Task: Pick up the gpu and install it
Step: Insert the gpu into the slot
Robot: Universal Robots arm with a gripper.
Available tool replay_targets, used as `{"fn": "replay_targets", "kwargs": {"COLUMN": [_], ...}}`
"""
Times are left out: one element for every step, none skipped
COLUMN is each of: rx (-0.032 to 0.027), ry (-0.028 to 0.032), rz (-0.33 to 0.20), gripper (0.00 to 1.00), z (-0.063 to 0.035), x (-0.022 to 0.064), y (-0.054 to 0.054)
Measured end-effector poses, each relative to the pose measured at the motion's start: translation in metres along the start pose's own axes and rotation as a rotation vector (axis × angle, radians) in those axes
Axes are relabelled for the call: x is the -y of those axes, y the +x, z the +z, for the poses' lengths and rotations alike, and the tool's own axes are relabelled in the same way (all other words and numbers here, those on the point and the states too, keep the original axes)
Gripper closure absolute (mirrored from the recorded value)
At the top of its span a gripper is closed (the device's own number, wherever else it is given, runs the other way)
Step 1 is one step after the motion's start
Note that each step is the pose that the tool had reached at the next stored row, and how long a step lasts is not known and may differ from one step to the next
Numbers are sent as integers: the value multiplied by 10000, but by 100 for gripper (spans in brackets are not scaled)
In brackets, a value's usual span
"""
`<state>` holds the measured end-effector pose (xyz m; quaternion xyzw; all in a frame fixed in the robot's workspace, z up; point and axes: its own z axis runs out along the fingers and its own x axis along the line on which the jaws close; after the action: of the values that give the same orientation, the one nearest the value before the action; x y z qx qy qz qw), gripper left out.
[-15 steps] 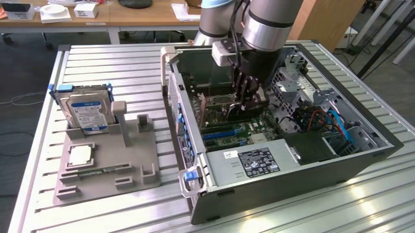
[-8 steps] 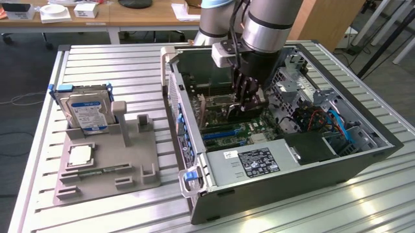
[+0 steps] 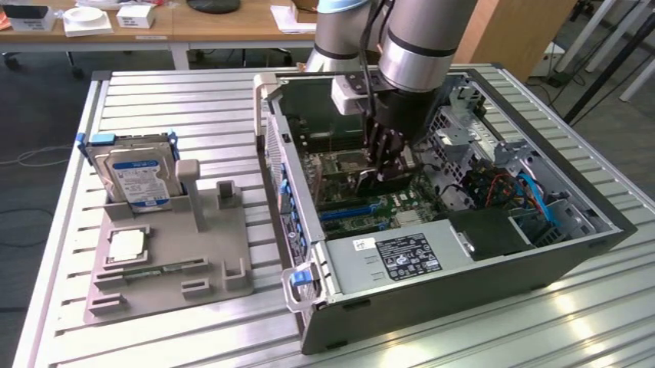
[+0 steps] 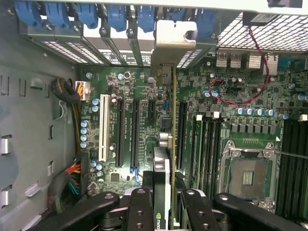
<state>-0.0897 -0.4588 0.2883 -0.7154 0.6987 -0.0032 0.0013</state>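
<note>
Inside the open computer case, the gripper clenches the gpu edge-on over the motherboard; the power supply label is unreadable.

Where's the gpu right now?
In the wrist view, the gpu stands edge-on, held by the gripper, over the black expansion slots of the motherboard inside the computer case.

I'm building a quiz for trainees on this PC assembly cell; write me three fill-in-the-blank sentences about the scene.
The fingers clamp the ___ edge-on over the motherboard.
The gripper reaches inside the open computer ___.
The hard drive stands in the gray holder at the exterior view's ___.
Missing: gpu; case; left.
</note>
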Motion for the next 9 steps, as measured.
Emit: {"fn": "replay_targets", "kwargs": {"rx": [1, 0, 1, 2, 1, 1, 2, 1, 2], "ry": [1, 0, 0, 1, 1, 1, 1, 0, 0], "rz": [0, -1, 0, -1, 1, 2, 1, 0, 0], "gripper": [73, 73, 73, 73, 73, 73, 73, 73, 73], "z": [16, 31, 47, 65, 81, 96, 110, 121, 132], "x": [0, -1, -3, -4, -8, -13, -19, -31, -43], "y": [0, 0, 0, -1, -1, -1, -1, -3, -6]}}
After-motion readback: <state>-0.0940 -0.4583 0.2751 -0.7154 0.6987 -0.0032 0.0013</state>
